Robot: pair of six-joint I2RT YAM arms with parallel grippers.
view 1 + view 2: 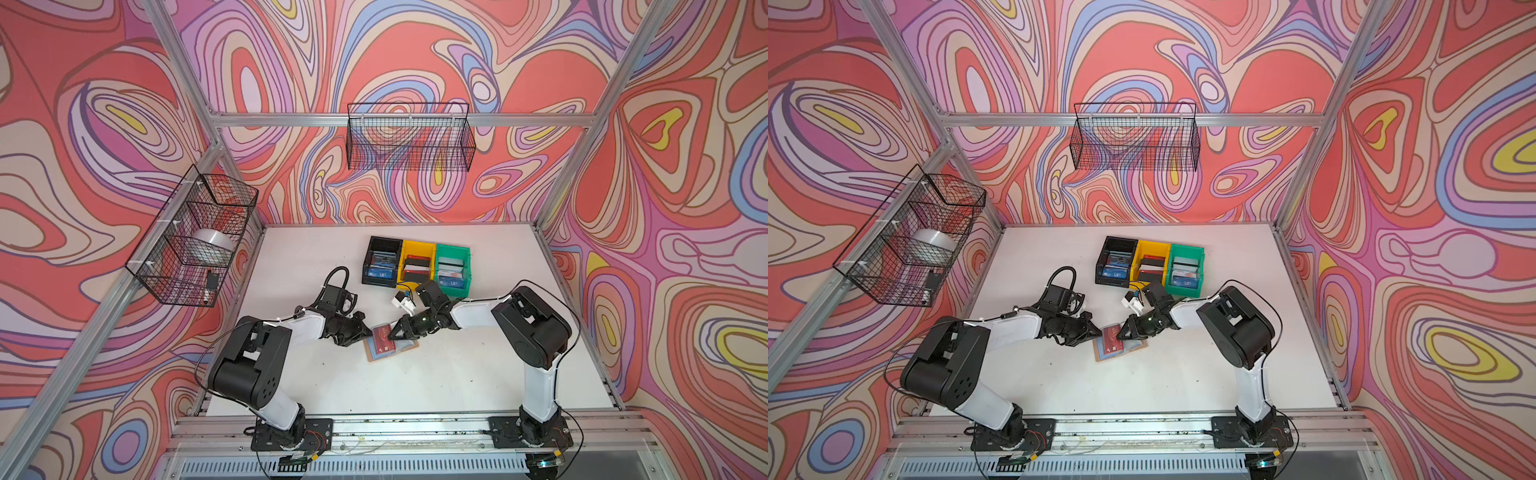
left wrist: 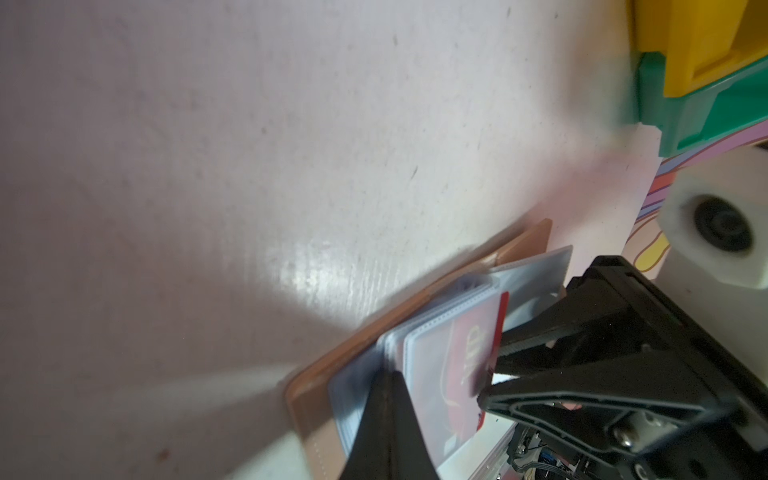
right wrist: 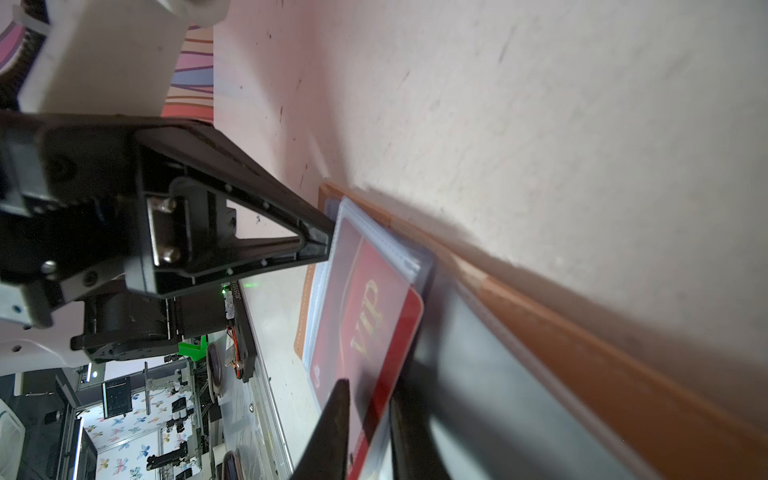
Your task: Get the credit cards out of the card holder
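While the open card holder (image 1: 386,352) is pinned to the tabletop (image 1: 457,365) by the closed left end effector (image 1: 369,332), the credit card (image 1: 381,334), long edge toward the right end effector (image 1: 392,333), is not yet pinched by it.

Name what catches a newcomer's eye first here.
Both arms meet mid-table over the open tan leather-look card holder: the right gripper, part open, is at the edge of a red plastic VIP card jutting from its clear sleeve, the shut left gripper resting on the pages. Behind stand a black plastic bin, a yellow bin, a green bin.
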